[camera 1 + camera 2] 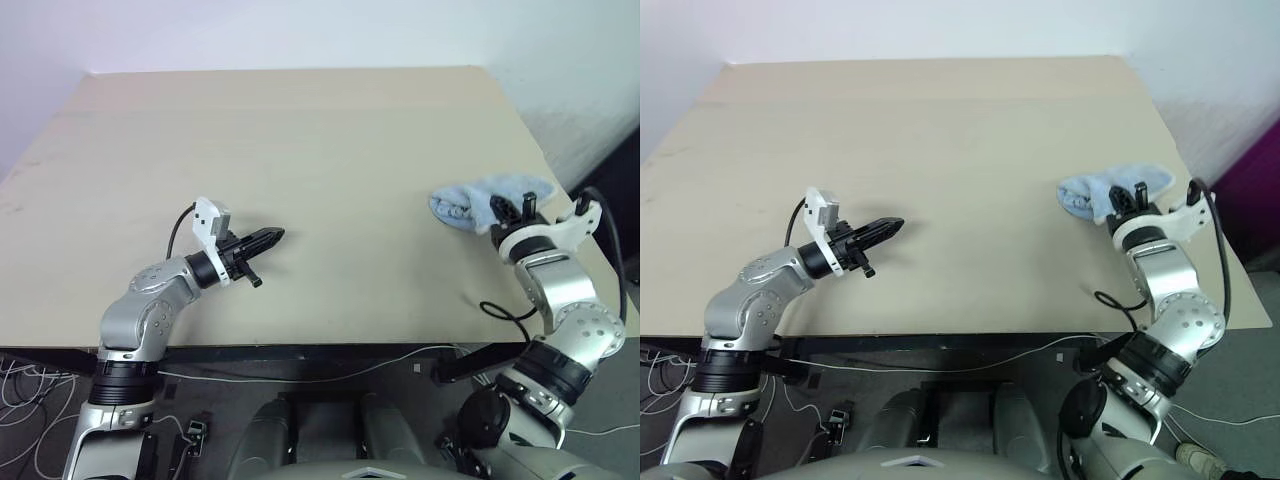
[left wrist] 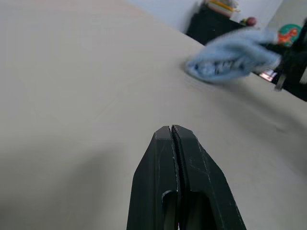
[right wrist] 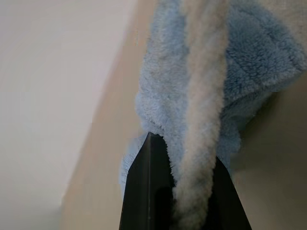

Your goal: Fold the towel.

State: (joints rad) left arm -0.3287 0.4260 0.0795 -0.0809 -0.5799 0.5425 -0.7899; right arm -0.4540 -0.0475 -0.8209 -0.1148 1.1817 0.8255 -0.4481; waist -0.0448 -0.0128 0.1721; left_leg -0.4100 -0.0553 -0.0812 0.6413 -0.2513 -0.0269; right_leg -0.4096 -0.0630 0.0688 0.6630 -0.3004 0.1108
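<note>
Bunching near table edge: light blue terry towel, crumpled.

1. A large table with a pale beige wood-look top takes up most of the head views, its far edge toward 12 o'clock and its near edge toward 6 o'clock.
2. A plain white wall stands behind the table at 12 o'clock and continues along the side at 2 o'clock.
3. A purple panel stands by the wall at 3 o'clock.
4. Grey floor shows below the near edge, with loose white cables at 8 o'clock.
5. One white cable runs along under the near edge at 6 o'clock.
6. In the left wrist view, dark furniture stands beyond the tabletop.
7. Light is even and soft.
</note>
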